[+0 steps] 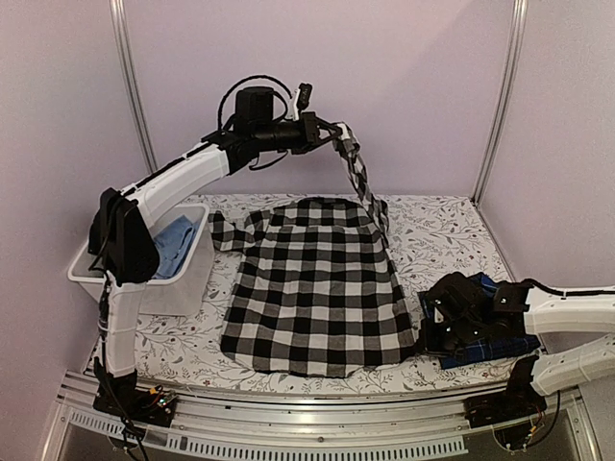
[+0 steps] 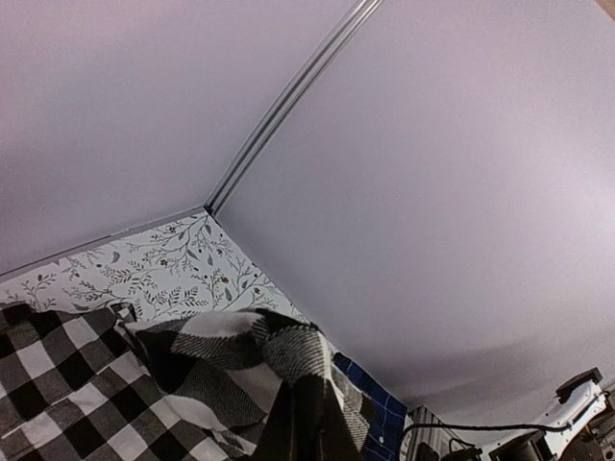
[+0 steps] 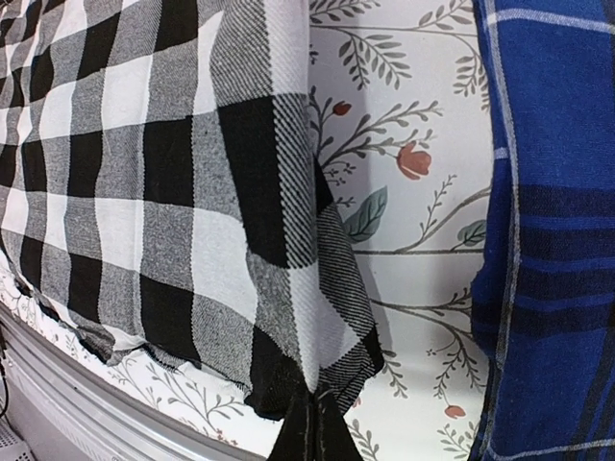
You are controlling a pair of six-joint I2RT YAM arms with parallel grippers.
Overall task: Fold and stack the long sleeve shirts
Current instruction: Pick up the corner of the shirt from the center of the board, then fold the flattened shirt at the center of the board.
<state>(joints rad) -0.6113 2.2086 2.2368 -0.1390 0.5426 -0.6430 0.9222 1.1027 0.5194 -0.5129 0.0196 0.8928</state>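
The black-and-white check long sleeve shirt [image 1: 317, 288] lies spread flat at the table's middle. My left gripper [image 1: 333, 134] is raised high at the back, shut on the shirt's right sleeve [image 1: 363, 187], which hangs from it down to the shoulder. In the left wrist view the sleeve cloth [image 2: 288, 360] bunches at the left gripper [image 2: 312, 444]. My right gripper [image 1: 428, 325] is low at the shirt's near right corner. In the right wrist view the right gripper [image 3: 315, 434] is shut on the hem corner [image 3: 327, 370]. The navy plaid shirt [image 1: 495, 336] [image 3: 548, 192] lies folded at the right, under my right arm.
A white bin [image 1: 187, 283] holding a light blue cloth [image 1: 173, 245] stands at the table's left. The floral tablecloth [image 1: 442, 235] covers the table. Plain walls close in the back and right sides. A metal rail [image 1: 317, 418] runs along the near edge.
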